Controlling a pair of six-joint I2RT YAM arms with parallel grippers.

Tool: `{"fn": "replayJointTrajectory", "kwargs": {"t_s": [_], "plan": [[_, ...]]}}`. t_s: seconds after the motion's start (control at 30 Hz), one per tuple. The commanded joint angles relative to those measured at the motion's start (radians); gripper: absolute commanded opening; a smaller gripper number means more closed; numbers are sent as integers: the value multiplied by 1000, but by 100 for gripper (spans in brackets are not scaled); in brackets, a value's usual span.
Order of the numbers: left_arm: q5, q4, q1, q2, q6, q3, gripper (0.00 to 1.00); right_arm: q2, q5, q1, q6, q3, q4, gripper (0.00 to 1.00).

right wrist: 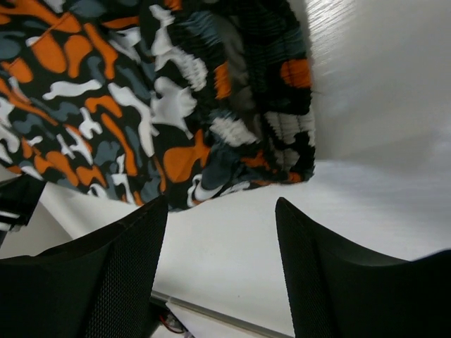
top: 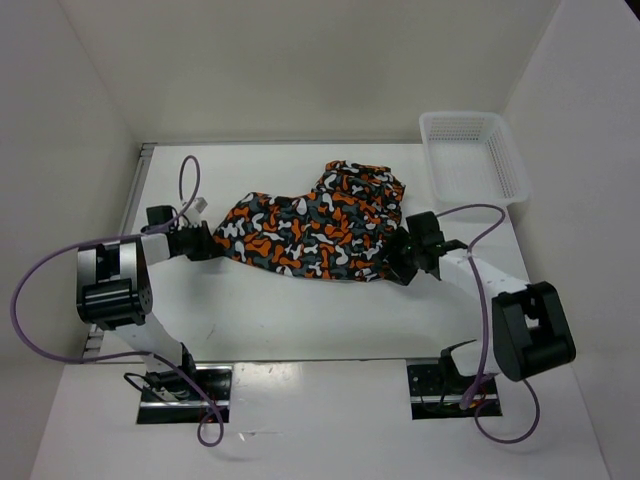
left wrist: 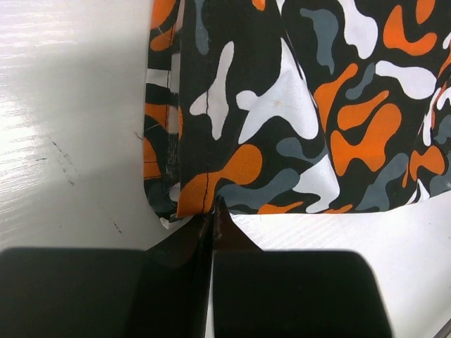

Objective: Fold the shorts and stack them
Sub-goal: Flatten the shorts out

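The shorts (top: pixel 315 225), in an orange, grey, black and white camouflage print, lie spread and slightly rumpled across the middle of the table. My left gripper (top: pixel 212 243) is at their left end. In the left wrist view its jaws (left wrist: pixel 213 205) are shut, with the tips pinching the very edge of the orange hem of the shorts (left wrist: pixel 282 105). My right gripper (top: pixel 398 258) is at their right end. In the right wrist view this gripper (right wrist: pixel 222 204) stands open over bare table, just short of the shorts' gathered waistband (right wrist: pixel 232 105).
A white mesh basket (top: pixel 470 155) stands at the back right corner of the table. White walls close in the left, back and right sides. Purple cables loop from both arms near the front edge.
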Motion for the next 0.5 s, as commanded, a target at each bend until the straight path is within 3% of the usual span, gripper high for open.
{"fn": "replayJointTrajectory", "kwargs": {"t_s": [0.0, 0.27, 0.37, 0.47], "plan": [[-37, -43, -5, 32, 31, 18, 0, 82, 6, 14, 27, 25, 74, 68], [-37, -90, -5, 0, 31, 60, 0, 150, 21, 14, 91, -15, 158, 64], [-37, -110, -5, -20, 31, 83, 0, 174, 75, 14, 104, -24, 215, 49], [-37, -144, -5, -43, 31, 125, 0, 222, 133, 14, 64, 37, 203, 27]]}}
